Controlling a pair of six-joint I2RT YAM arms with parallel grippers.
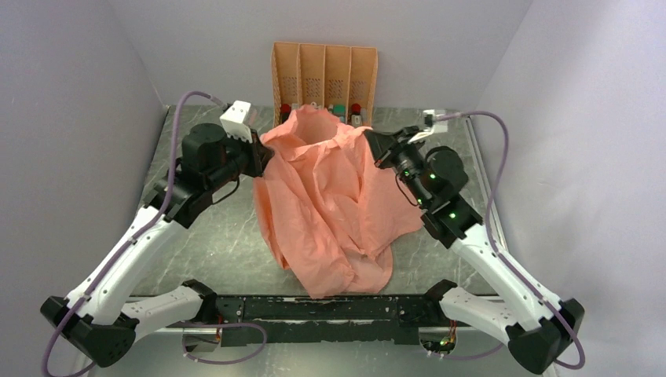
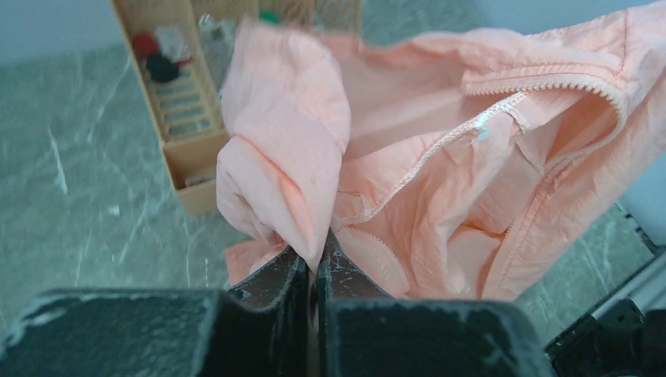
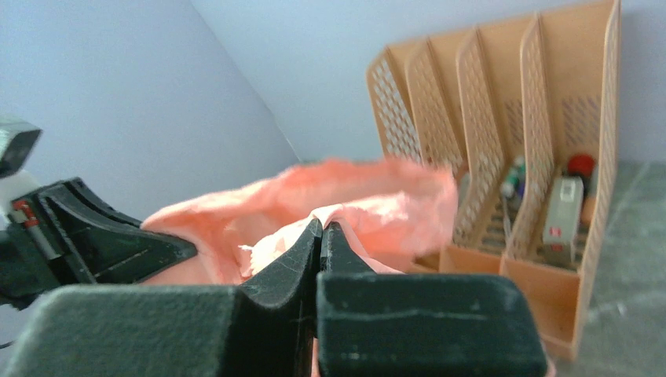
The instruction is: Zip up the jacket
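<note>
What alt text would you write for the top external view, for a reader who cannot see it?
A salmon-pink jacket hangs between the left gripper and the right gripper, each shut on its upper edge. Its lower part lies pooled on the grey table. An orange rack stands behind it.

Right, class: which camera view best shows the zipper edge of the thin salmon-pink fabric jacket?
Left wrist view: the zipper edge of the thin salmon-pink fabric jacket lies close and sharp. Top external shows the whole jacket, too far for teeth; right wrist shows only a blurred fold.
</note>
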